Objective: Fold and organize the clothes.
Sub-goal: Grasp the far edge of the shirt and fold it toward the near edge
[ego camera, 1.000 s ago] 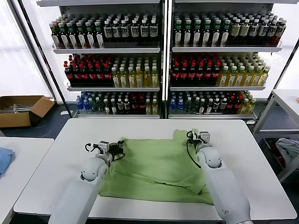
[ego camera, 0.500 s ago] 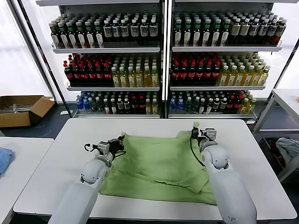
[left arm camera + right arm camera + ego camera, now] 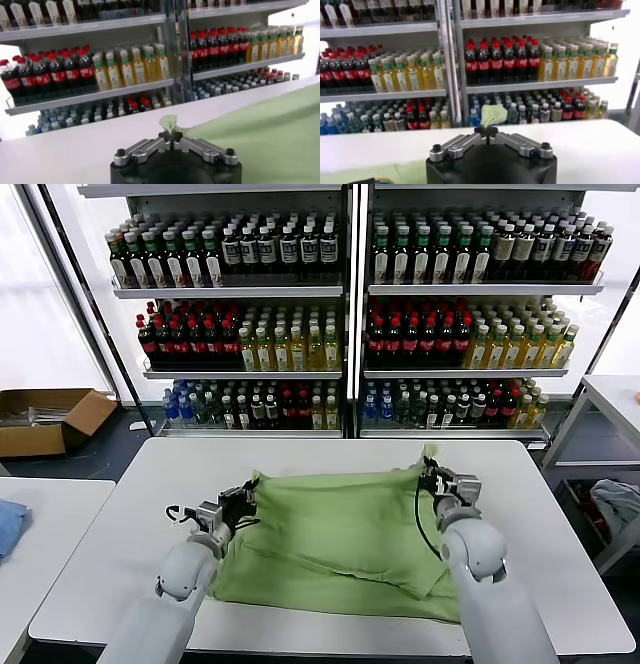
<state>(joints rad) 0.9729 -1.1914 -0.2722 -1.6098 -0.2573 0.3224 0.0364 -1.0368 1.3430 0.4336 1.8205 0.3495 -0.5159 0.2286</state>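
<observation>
Left hand (image 3: 243,496) is pinched tight on a far corner of the light green soft fabric shirt (image 3: 340,534), a small tuft of cloth poking up between its closed fingers (image 3: 172,141) in the left wrist view. Right hand (image 3: 432,474) is likewise closed on the opposite far corner, a pale green tuft sticking up from its tips in the right wrist view. Two hands, then, one on each corner, and the far edge runs stretched between them, raised a little off the white rectangular counter (image 3: 120,544). One green garment counted here; its near part lies flat and creased, with a diagonal fold across the middle, and its near hem sits close to the counter's front edge. Bare counter shows on both sides of the cloth and along the far edge. Beyond stand two shelving units of bottled drinks (image 3: 250,334).
</observation>
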